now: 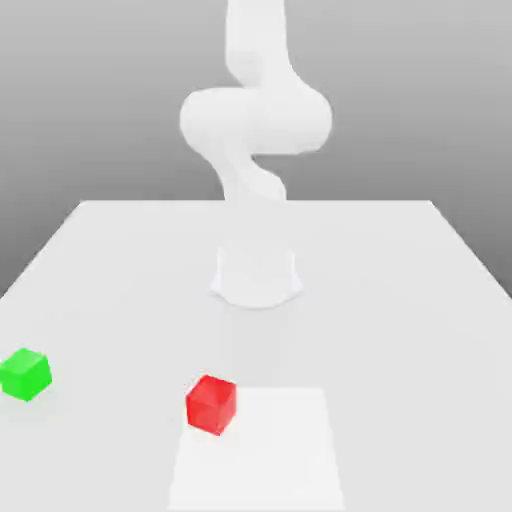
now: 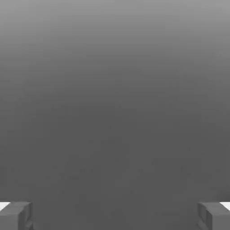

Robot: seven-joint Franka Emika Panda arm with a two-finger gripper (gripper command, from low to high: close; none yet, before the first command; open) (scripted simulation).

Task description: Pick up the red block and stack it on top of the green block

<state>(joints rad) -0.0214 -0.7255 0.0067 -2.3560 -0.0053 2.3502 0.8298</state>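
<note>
Red block (image 1: pixel 211 405) plain, solid red, at edge of white patch (image 1: pixel 258 448) on worktop (image 1: pixel 380 340), apart from fingers; fingers (image 2: pixel 115 216) wide, nothing between them; green block (image 1: pixel 26 375) also apart from them

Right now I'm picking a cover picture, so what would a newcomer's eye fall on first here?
Probably the red block, vivid at the edge of a bright white patch on the pale table. Next, the green block near the exterior view's left edge. Then the white arm rising behind them; the hand view shows its fingers wide apart.
</note>
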